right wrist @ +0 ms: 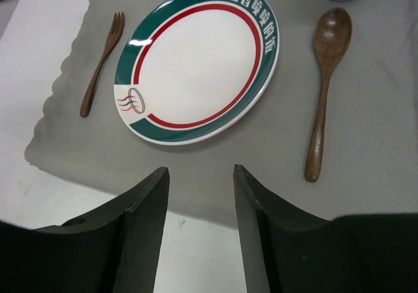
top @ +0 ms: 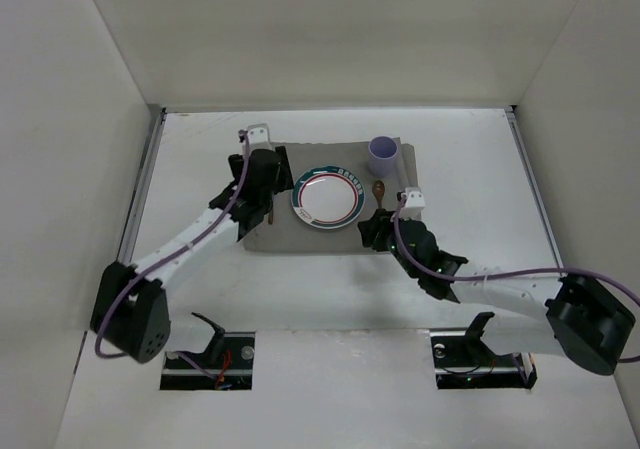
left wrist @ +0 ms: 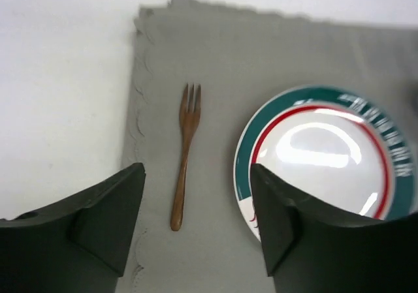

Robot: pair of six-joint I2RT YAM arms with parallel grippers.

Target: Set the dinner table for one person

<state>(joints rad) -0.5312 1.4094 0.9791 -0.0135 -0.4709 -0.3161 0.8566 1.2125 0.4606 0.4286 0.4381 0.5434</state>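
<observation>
We look down on the dinner table [top: 470, 169], a wide, flat, matte white surface that fills the floor of the enclosure, with both arms reaching out across it. Plain white walls [top: 340, 29] close it in on three sides, and thin metal rails [top: 140, 199] run along its left and right edges. Toward the far middle lies a grey cloth mat [top: 315, 241], soft-looking, slightly wrinkled, with a scalloped edge.

On the mat sits a round, glossy plate [top: 327, 197], white in the centre with a red ring and a green band carrying white lettering. A slim brown wooden fork [left wrist: 185, 156] lies just left of it, tines pointing away from the arms. A brown wooden spoon [right wrist: 320, 110] with an oval bowl lies to its right. A pale lavender cup [top: 383, 151] stands at the mat's far right corner.

The left gripper [left wrist: 196, 172] hangs over the fork, its dark fingers spread and holding nothing. The right gripper [right wrist: 200, 175] hangs over the mat's near edge, fingers likewise parted and empty.
</observation>
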